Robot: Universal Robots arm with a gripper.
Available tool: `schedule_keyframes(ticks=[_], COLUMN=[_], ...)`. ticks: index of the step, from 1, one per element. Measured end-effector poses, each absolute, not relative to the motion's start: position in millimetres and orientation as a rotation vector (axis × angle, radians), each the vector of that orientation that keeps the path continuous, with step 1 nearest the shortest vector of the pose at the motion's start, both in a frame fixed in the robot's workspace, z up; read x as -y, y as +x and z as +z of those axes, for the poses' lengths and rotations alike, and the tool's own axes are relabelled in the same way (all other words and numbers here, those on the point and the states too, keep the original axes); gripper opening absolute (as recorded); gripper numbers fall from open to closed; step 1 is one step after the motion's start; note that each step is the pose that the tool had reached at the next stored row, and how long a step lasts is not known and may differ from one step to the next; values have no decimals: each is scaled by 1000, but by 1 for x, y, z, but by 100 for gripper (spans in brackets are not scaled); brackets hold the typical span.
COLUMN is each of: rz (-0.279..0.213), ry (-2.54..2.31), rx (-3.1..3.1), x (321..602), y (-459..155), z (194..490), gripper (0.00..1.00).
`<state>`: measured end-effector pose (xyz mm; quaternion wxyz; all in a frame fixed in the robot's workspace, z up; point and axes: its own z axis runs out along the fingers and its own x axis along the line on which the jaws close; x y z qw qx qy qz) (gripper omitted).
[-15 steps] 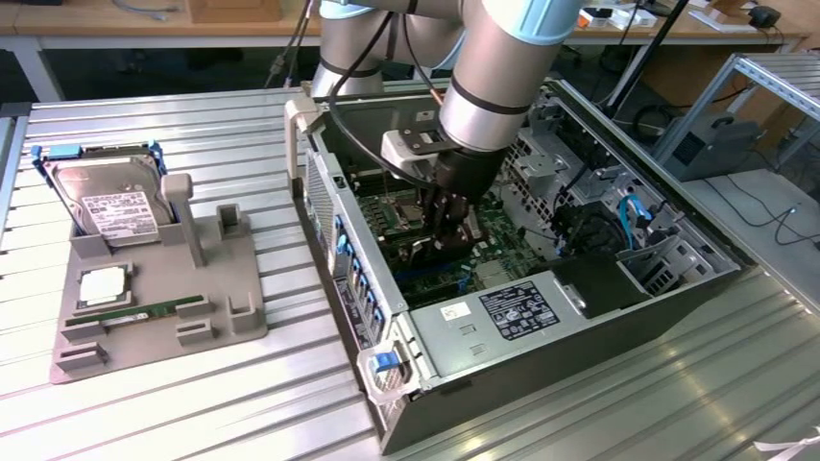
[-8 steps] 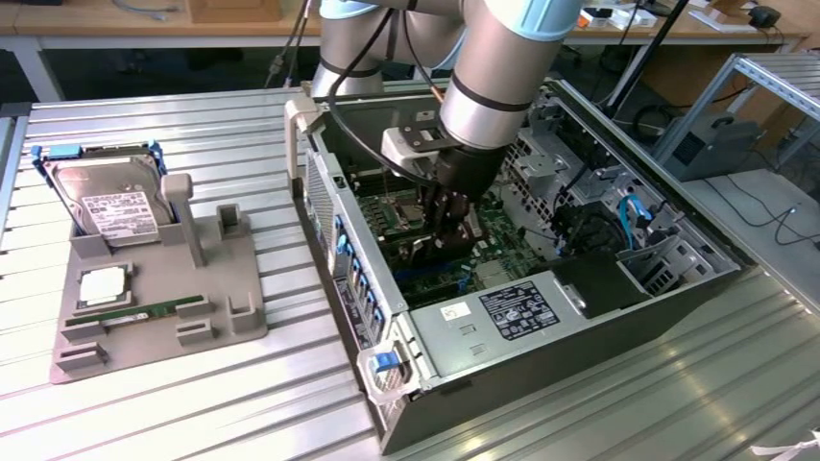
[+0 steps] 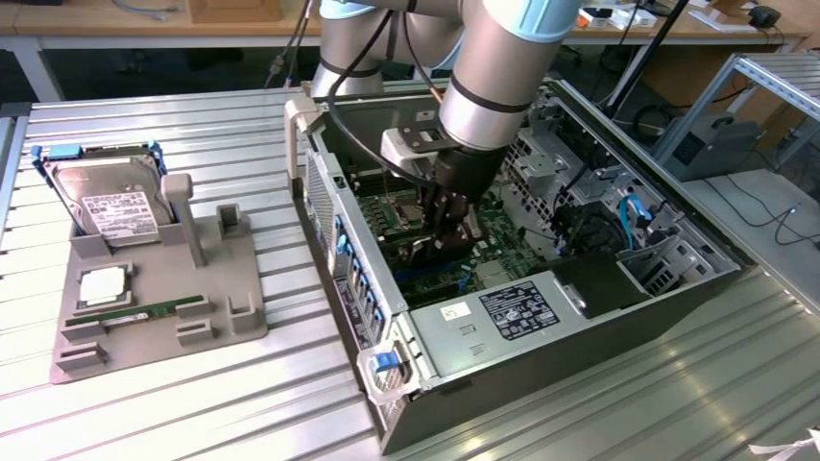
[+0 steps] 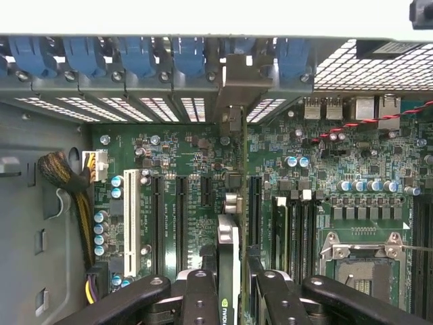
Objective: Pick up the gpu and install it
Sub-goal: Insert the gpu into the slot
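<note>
My gripper [image 4: 230, 279] is down inside the open computer case [image 3: 513, 331], shut on the gpu [image 4: 229, 240]. The thin black card stands on edge between the two black fingers [image 4: 201, 292], over the green motherboard [image 4: 193, 159]. Its silver bracket [image 4: 237, 84] reaches the row of rear slot openings with blue clips. The card lies along the black expansion slots [image 4: 181, 217]; whether it sits in one I cannot tell. In the exterior view the gripper [image 3: 443, 245] hangs low in the case with the dark card [image 3: 429, 257] under it.
A grey fixture [image 3: 218, 298] on the exterior view's left holds a silver hard drive [image 3: 109, 206], a green memory stick [image 3: 141, 312] and a small square chip [image 3: 103, 285]. Inside the case are a white slot [image 4: 130, 217], a cable bundle [image 4: 67, 183] and the processor socket [image 4: 362, 257].
</note>
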<state>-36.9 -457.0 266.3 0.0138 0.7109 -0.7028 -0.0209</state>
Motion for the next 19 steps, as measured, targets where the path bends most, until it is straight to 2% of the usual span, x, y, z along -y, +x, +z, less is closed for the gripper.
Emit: schedule_keyframes(ticks=[19], rz=[-59], ry=[2190], rx=[2210], x=[456], y=[-38], z=[267], gripper=[27])
